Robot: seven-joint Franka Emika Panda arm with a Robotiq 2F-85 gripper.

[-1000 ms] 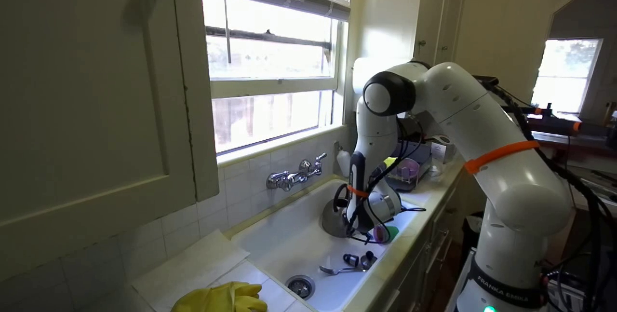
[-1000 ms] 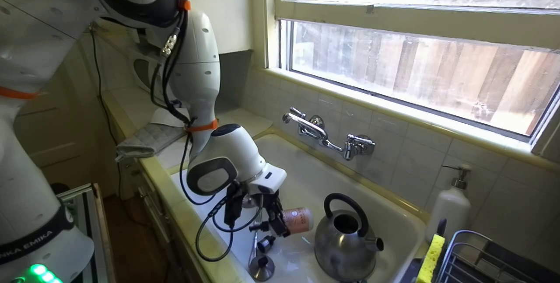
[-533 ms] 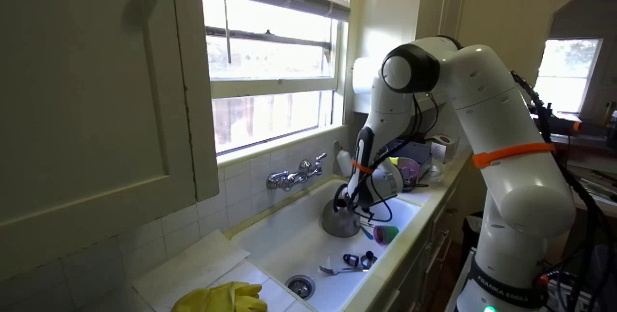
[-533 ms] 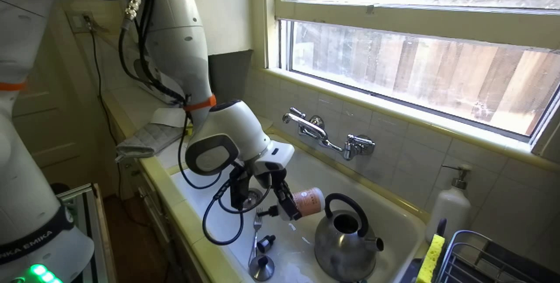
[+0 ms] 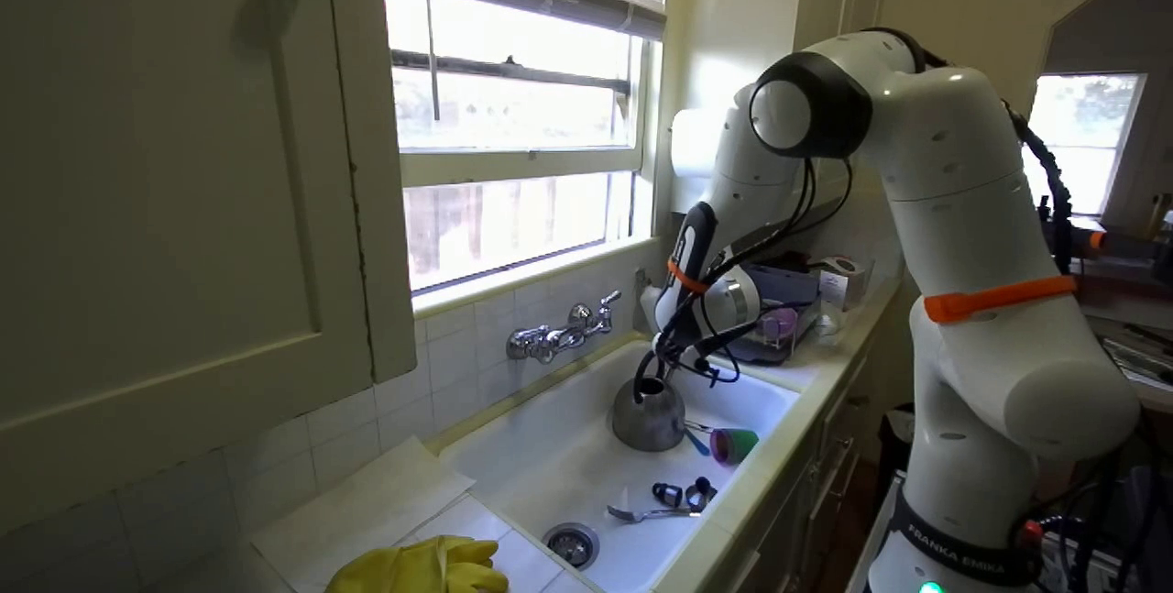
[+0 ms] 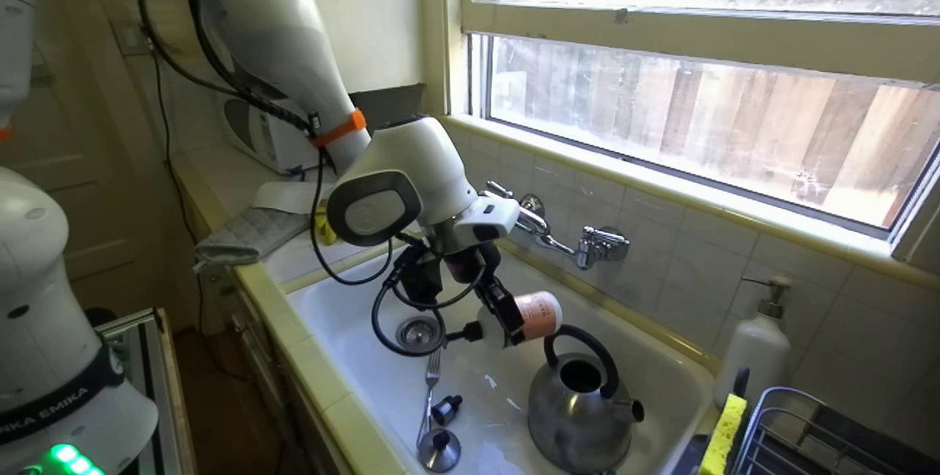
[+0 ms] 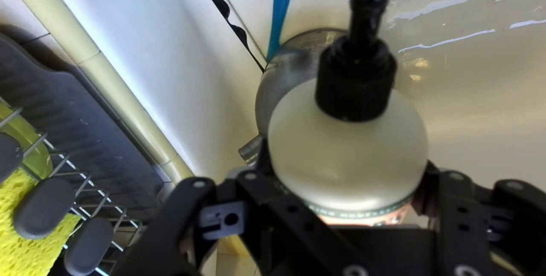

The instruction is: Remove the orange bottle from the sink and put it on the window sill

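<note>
The orange bottle (image 6: 540,315) has a pale body, an orange label and a black pump top. My gripper (image 6: 508,319) is shut on it and holds it tilted above the sink (image 6: 481,423), its base toward the kettle's handle side. In the wrist view the bottle (image 7: 347,148) stands between both fingers, pump away from the gripper (image 7: 347,178). In an exterior view the gripper (image 5: 683,359) is over the kettle and the bottle is hard to make out. The white window sill (image 6: 661,178) runs under the window; it also shows at the back (image 5: 522,277).
The steel kettle (image 6: 580,416) stands in the sink below the bottle. Chrome taps (image 6: 543,229) stick out from the wall below the sill. A white soap dispenser (image 6: 755,350), a yellow sponge (image 6: 723,437) and a dish rack (image 6: 789,423) stand at the sink's end. A cup (image 5: 733,446) lies in the sink.
The gripper has risen with the bottle in it and moved toward the window wall and the kettle. The arm's elbow has drawn back. The kettle and the loose things in the sink stay put.
</note>
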